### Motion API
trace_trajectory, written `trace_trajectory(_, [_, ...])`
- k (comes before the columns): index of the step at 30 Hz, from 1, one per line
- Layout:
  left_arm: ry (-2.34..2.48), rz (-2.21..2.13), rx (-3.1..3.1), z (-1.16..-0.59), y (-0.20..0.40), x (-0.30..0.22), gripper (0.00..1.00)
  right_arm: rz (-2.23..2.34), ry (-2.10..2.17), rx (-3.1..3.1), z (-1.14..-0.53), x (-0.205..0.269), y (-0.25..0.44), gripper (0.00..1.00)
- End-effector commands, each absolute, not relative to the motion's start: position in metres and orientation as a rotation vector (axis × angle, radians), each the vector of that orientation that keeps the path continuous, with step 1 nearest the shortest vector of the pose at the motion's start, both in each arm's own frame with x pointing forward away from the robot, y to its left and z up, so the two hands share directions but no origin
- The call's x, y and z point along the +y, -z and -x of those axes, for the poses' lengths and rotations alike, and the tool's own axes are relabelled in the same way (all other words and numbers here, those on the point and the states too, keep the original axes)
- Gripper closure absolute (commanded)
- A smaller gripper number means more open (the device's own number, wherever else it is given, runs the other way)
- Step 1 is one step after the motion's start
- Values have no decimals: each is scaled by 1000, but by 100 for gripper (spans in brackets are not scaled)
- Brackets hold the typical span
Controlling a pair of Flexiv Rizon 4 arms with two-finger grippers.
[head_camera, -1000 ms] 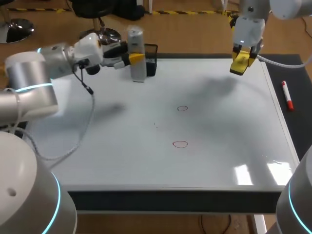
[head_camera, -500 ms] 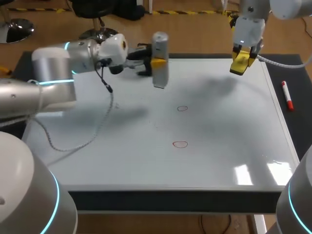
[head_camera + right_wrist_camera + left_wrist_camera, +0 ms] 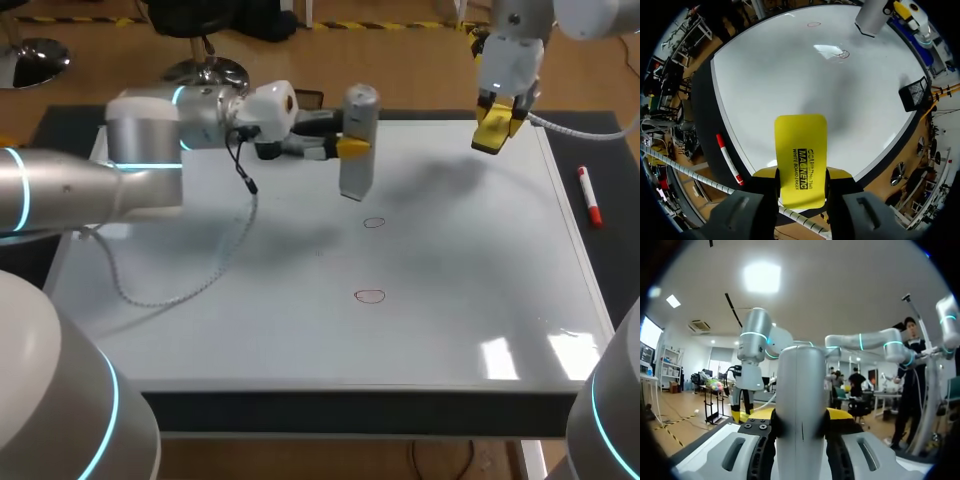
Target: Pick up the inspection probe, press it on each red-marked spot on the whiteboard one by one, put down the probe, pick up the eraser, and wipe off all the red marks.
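Grey and cylindrical, the inspection probe (image 3: 359, 115) stands upright in the left gripper (image 3: 350, 148), whose yellow-tipped fingers are clamped on its middle from two sides. It is held over the far part of the whiteboard (image 3: 250, 320), just behind the farther red circle (image 3: 374, 223) and apart from the nearer red circle (image 3: 370, 296). The right gripper (image 3: 801, 185) hangs over the board's far right corner with its fingers closed on the yellow eraser (image 3: 801, 145), which sticks out ahead of them, and a red marker pen (image 3: 590, 196) lies on the dark mat (image 3: 610, 150) beside the board's right edge.
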State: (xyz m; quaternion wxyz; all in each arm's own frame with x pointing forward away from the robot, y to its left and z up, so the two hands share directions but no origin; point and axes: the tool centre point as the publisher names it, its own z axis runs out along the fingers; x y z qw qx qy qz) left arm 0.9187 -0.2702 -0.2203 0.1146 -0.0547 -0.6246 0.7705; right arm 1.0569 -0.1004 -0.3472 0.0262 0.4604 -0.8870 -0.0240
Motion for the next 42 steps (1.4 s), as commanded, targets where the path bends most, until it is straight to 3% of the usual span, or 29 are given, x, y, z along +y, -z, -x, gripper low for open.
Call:
trace_trajectory(1, [-2214, 240, -1780, -922, 227, -282, 100, -1424, 70, -2736, -1058, -101, 346, 100])
trace_trajectory(42, [-2162, 195, -1719, -912, 281, -306, 100, -1424, 70, -2736, -1058, -101, 346, 100])
